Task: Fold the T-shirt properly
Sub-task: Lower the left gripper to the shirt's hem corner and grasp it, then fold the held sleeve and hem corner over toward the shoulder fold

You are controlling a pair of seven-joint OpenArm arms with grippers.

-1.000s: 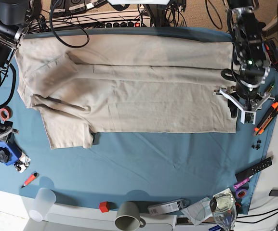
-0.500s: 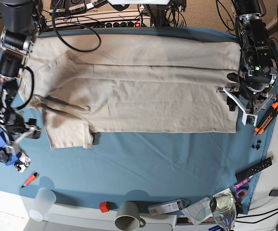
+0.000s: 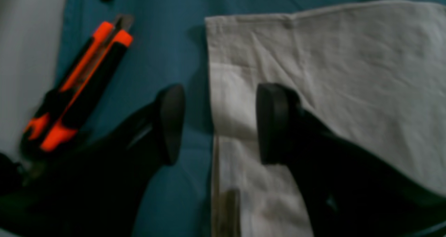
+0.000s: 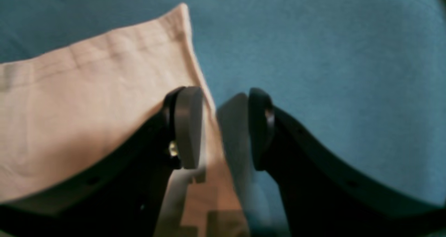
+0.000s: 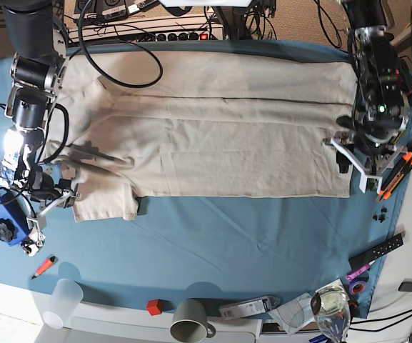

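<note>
The beige T-shirt (image 5: pixel 213 136) lies spread flat across the teal table cloth (image 5: pixel 248 229), collar end at the left and hem at the right. My left gripper (image 5: pixel 358 166) hovers over the hem's lower right corner. In the left wrist view the left gripper (image 3: pixel 219 123) is open, one finger over the T-shirt (image 3: pixel 331 66) and the other over the cloth. My right gripper (image 5: pixel 57 200) is at the lower left sleeve. In the right wrist view the right gripper (image 4: pixel 223 132) has its jaws apart astride the sleeve's edge (image 4: pixel 104 90), gripping nothing.
An orange-and-black utility knife lies just right of the hem. A blue object (image 5: pixel 4 223) sits at the left edge. Along the front are a clear cup (image 5: pixel 63 304), a red block (image 5: pixel 154 307), a grey mug (image 5: pixel 190 321), a glass (image 5: pixel 330 311) and a black remote (image 5: pixel 377 251).
My right arm swung in from the table's left edge to the lower left sleeve. My left gripper opened wider and stayed by the hem corner.
</note>
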